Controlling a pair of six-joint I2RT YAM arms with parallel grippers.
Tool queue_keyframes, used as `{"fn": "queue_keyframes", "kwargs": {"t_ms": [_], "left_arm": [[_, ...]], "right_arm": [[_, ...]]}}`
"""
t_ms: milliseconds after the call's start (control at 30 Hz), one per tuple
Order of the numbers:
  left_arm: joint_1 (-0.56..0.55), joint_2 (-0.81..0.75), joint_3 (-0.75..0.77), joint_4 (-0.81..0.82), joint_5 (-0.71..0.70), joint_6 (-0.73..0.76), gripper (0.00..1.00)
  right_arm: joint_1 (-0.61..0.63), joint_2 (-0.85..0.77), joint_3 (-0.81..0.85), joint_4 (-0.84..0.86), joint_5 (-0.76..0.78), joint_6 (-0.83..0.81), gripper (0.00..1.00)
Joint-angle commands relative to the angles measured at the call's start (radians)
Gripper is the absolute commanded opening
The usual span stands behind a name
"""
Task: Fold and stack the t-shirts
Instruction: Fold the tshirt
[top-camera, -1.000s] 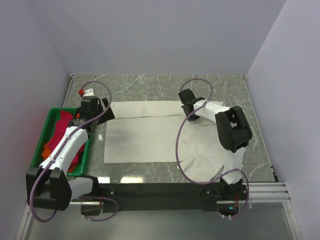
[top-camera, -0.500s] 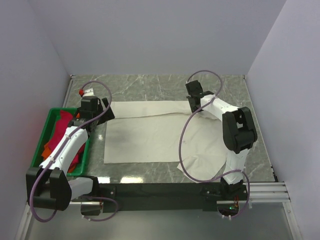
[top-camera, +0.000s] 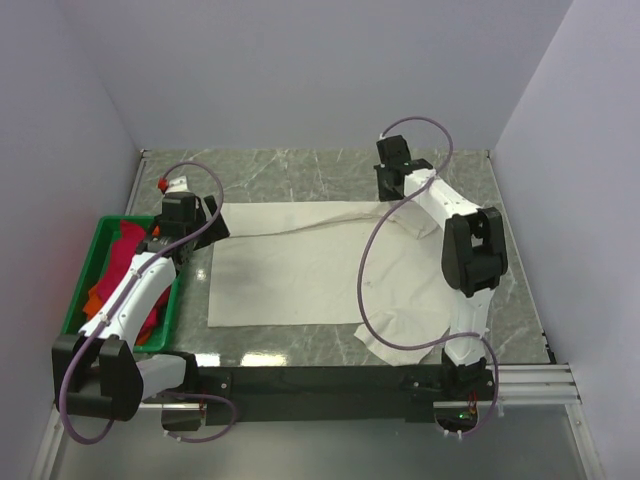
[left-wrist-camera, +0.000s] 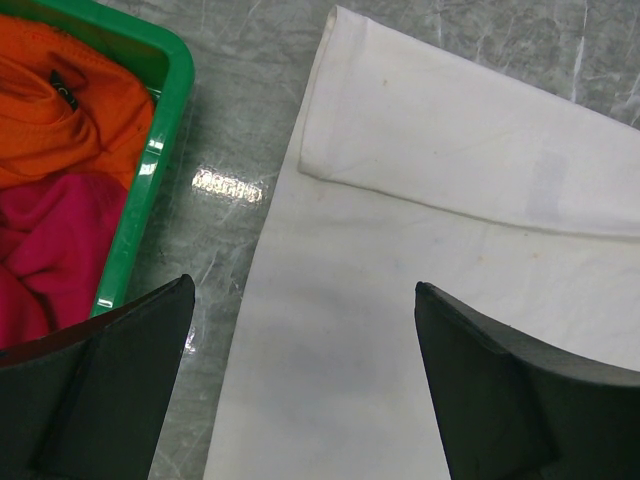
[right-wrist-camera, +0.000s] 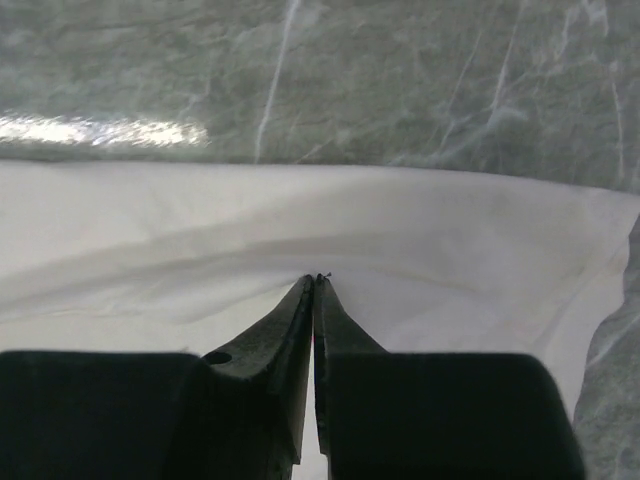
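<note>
Top external shows our right fingers (right-wrist-camera: 285, 330), pinched shut on the shirt (top-camera: 290, 270), have dragged its right side toward the counter's (top-camera: 300, 172) far edge. Left fingers (left-wrist-camera: 110, 370) gape empty over its left edge. Shirt lies mid-counter; we judge it half-spread.

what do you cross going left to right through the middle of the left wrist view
crimson-pink t-shirt → wall of the green crate → bare strip of marble table → cream t-shirt. The orange t-shirt lies over the same span as the pink one, so it is left out.
</note>
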Motion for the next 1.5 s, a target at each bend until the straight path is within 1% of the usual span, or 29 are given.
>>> {"fn": "queue_keyframes", "kwargs": {"t_ms": [0,67,100,133,200,300,333,400,433,500,533,600,733,800,900,1067,1300,1467], "left_arm": [[0.000,-0.007,-0.004,0.020,0.010,0.017,0.96],[0.000,-0.005,-0.004,0.020,0.010,0.017,0.97],[0.000,-0.005,-0.004,0.020,0.012,0.017,0.96],[0.000,-0.005,-0.003,0.019,0.012,0.019,0.96],[0.000,-0.007,-0.003,0.019,0.013,0.017,0.97],[0.000,-0.007,-0.004,0.019,0.016,0.017,0.97],[0.000,-0.007,-0.003,0.019,0.016,0.017,0.96],[0.000,-0.009,-0.003,0.017,0.018,0.016,0.97],[0.000,-0.010,-0.003,0.016,0.018,0.016,0.97],[0.000,-0.010,-0.003,0.017,0.021,0.016,0.96],[0.000,-0.009,-0.003,0.017,0.021,0.016,0.97],[0.000,-0.015,-0.004,0.019,0.026,0.013,0.96],[0.000,-0.022,-0.007,0.022,0.024,0.016,0.96],[0.000,-0.019,-0.007,0.020,0.020,0.017,0.97],[0.000,-0.019,-0.007,0.022,0.016,0.019,0.96],[0.000,-0.015,-0.009,0.020,0.015,0.022,0.97],[0.000,-0.002,-0.004,0.020,0.021,0.025,0.96],[0.000,0.002,-0.004,0.022,0.020,0.025,0.96]], "right_arm": [[-0.039,0.035,0.059,-0.014,0.064,0.072,0.11],[-0.047,0.036,0.069,-0.016,0.092,0.091,0.21],[-0.051,0.035,0.072,-0.023,0.104,0.100,0.30],[-0.054,0.020,0.071,-0.026,0.121,0.112,0.33],[-0.068,-0.009,0.031,-0.018,0.123,0.154,0.36],[-0.073,-0.120,-0.088,0.048,0.060,0.183,0.38],[-0.073,-0.185,-0.125,0.068,0.037,0.192,0.38],[-0.074,-0.256,-0.245,0.129,-0.012,0.241,0.38],[-0.073,-0.328,-0.333,0.158,-0.035,0.258,0.38],[-0.074,-0.394,-0.421,0.253,-0.118,0.307,0.38],[-0.073,-0.443,-0.493,0.308,-0.151,0.339,0.38],[-0.073,-0.467,-0.544,0.355,-0.219,0.364,0.41],[-0.076,-0.453,-0.595,0.416,-0.264,0.411,0.43],[-0.076,-0.419,-0.592,0.428,-0.248,0.421,0.46],[-0.091,-0.366,-0.586,0.459,-0.245,0.436,0.47],[-0.138,-0.301,-0.561,0.507,-0.233,0.457,0.47],[-0.154,-0.215,-0.503,0.525,-0.228,0.442,0.48],[-0.159,-0.171,-0.471,0.546,-0.259,0.434,0.49]]}}
